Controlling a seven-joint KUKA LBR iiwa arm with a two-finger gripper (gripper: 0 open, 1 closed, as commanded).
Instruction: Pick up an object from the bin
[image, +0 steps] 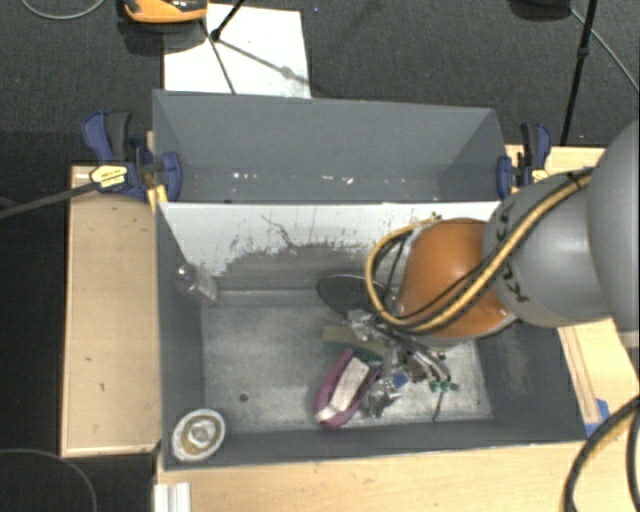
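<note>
Step in hand: the approach looks finished, I'd say; the gripper is low in the bin, right at the grasp.
Gripper state: from where I stand I cannot tell whether it is wide, narrow or closed on anything; the wrist's orange cover looms above it.
Task's thing: most likely the purple and white thing, at about 6 o'clock on the floor and touching the gripper at its 9 o'clock side, or nearly so.
Next move: a judgement only, but it calls for a firm closure on that thing, then a straight lift.
Edges: the front wall is near at 6 o'clock, so any sideways drag that way risks a jam.
Open room: the floor is bare from 7 to 10 o'clock, and straight up is free.
Neighbours: a dark oval thing at 12 o'clock, near the arm. A round silver thing in the 8 o'clock corner and a clear thing in the 10 o'clock corner are both well apart.
</note>
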